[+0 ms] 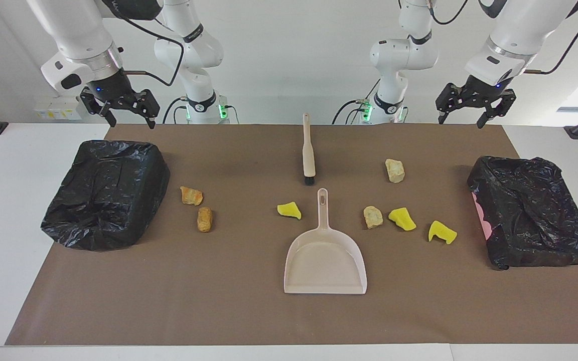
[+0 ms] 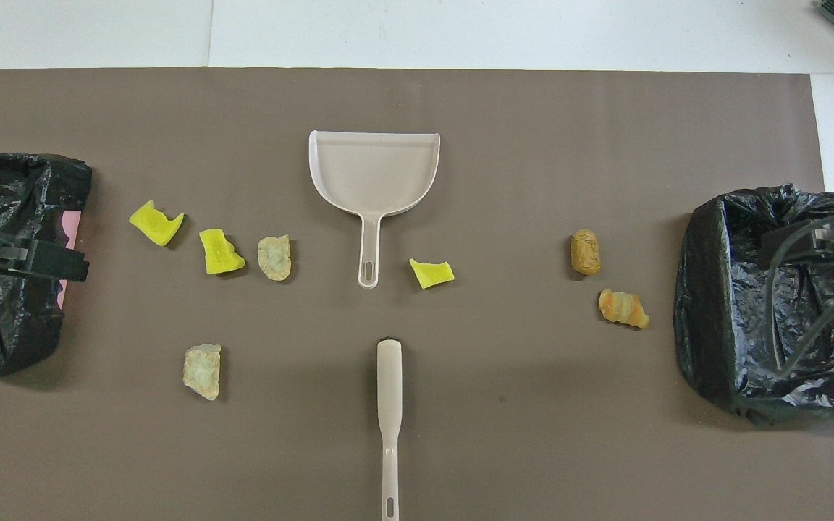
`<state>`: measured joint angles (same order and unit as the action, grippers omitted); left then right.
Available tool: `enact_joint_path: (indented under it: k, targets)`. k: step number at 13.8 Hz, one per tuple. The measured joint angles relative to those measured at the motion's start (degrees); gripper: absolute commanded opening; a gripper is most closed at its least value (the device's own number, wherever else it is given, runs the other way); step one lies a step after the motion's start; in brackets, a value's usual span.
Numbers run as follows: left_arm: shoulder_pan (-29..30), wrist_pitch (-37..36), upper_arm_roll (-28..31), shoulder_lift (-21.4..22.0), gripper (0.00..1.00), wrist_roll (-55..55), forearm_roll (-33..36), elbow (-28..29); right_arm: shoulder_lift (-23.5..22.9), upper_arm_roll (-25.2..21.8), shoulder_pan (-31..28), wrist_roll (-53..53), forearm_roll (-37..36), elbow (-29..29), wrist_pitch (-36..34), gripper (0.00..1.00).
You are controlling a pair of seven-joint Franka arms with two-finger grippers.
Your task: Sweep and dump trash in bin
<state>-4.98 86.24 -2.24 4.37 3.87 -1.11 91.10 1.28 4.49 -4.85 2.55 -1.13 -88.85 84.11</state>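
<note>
Waiting grippers (image 1: 126, 119), untouched trash (image 1: 396, 170)

Even, bright light from above; soft shadows beside the dustpan (image 1: 325, 260); both views sharp.
</note>
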Motion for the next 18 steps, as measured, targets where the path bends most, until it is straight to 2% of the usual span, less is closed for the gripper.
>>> enact_joint_path:
  k: [5, 8, 12, 18]
  targets:
    - [0.0, 0.0, -0.8, 0.2, 1.00, -0.3, 0.0, 0.4, 0.2, 0.4, 1.2, -4.1, 0.1, -1.4, 0.4, 1.00]
    - [0.0, 0.1, -4.0, 1.7, 1.00, -3.2, -0.1, 3.2, -0.5, 0.7, 3.2, -4.1, 0.2, -1.5, 0.9, 1.00]
    - [-0.2, 4.8, -11.9, 8.2, 1.00, -11.4, -2.0, 14.2, -4.2, 1.0, 5.8, -4.1, 2.0, 0.0, 2.3, 1.00]
    - [-0.5, 11.8, -25.7, 16.5, 1.00, -20.7, -11.0, 29.8, -12.5, 1.1, 13.6, -0.1, 2.3, 5.6, 5.7, 1.00]
